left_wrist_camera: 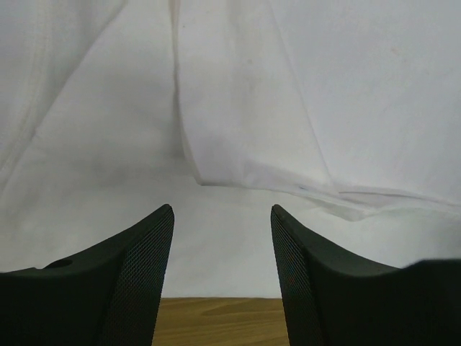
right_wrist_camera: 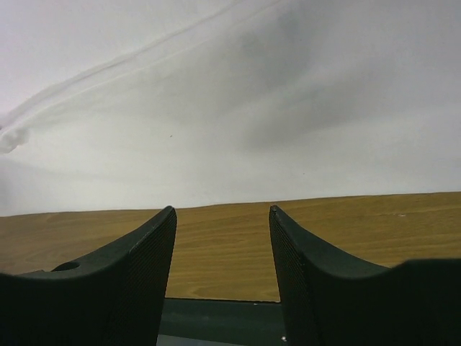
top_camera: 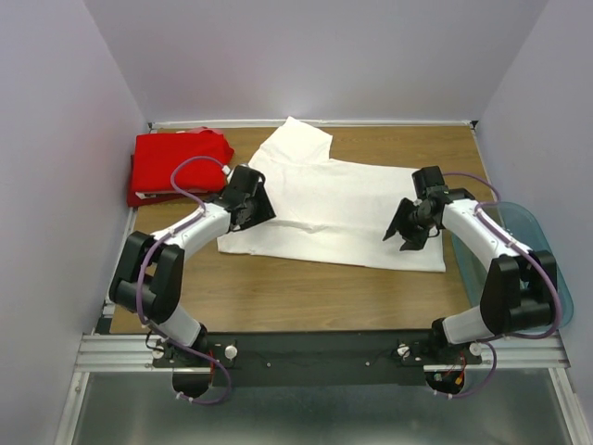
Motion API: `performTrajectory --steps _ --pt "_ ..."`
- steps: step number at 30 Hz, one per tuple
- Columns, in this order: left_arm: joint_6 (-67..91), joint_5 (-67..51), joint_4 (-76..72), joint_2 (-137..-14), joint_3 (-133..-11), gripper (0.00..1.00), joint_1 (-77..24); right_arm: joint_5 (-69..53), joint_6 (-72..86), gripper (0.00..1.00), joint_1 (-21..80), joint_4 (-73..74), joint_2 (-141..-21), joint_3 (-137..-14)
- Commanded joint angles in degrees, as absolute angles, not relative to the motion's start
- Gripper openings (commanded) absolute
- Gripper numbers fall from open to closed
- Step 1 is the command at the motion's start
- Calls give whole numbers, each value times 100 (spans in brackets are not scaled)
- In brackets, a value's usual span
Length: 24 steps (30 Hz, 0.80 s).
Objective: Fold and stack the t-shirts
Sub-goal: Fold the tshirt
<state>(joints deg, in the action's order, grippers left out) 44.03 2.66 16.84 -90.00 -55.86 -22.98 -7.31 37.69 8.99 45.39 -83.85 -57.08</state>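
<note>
Two grippers hang over the white tee (top_camera: 343,209) in the top view. It lies spread flat mid-table (top_camera: 306,297), one sleeve pointing to the far edge. The left gripper (top_camera: 262,206) is at the tee's left edge and the right gripper (top_camera: 400,236) is over its right part, near the near hem. Both pairs of fingers look parted, with nothing between them. From here I cannot tell whether either touches the cloth. The red tee (top_camera: 176,167) lies folded in the far left corner, just beside the white one, with the left arm's cable arcing in front of it. A tub (top_camera: 548,269) sits at the right edge, partly hidden by the right arm.

In the left wrist view, the left gripper (left_wrist_camera: 222,213) has its fingers (left_wrist_camera: 140,277) spread wide, gripping nothing. The white tee (left_wrist_camera: 302,108) fills the view with soft folds. A strip of table (left_wrist_camera: 216,317) shows between the fingers.

In the right wrist view, the right gripper (right_wrist_camera: 222,213) is likewise spread and bare. Its fingers (right_wrist_camera: 317,281) frame bare table (right_wrist_camera: 346,231), and the white tee (right_wrist_camera: 216,108) lies just beyond the tips.
</note>
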Motion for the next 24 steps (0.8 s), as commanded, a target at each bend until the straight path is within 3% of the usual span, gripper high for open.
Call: performTrajectory --steps 1,12,16,20,24 --pt "4272 457 1714 -9149 -5792 64 -2312 -791 3771 62 879 4702 -8200 -5687" --pt "4140 255 1609 -9844 -6064 53 -2312 -782 3814 62 879 4772 -8191 -5783" --pt "4087 229 1573 -9905 -6143 38 -2312 -738 3823 62 879 4790 -8174 -5775" --pt "3991 202 1573 -10019 -6328 5 -2312 -721 3832 62 879 4816 -8183 -5774" --pt "3876 115 1634 -10177 -6626 0 -2320 -712 3823 62 879 4825 -8183 -5739"
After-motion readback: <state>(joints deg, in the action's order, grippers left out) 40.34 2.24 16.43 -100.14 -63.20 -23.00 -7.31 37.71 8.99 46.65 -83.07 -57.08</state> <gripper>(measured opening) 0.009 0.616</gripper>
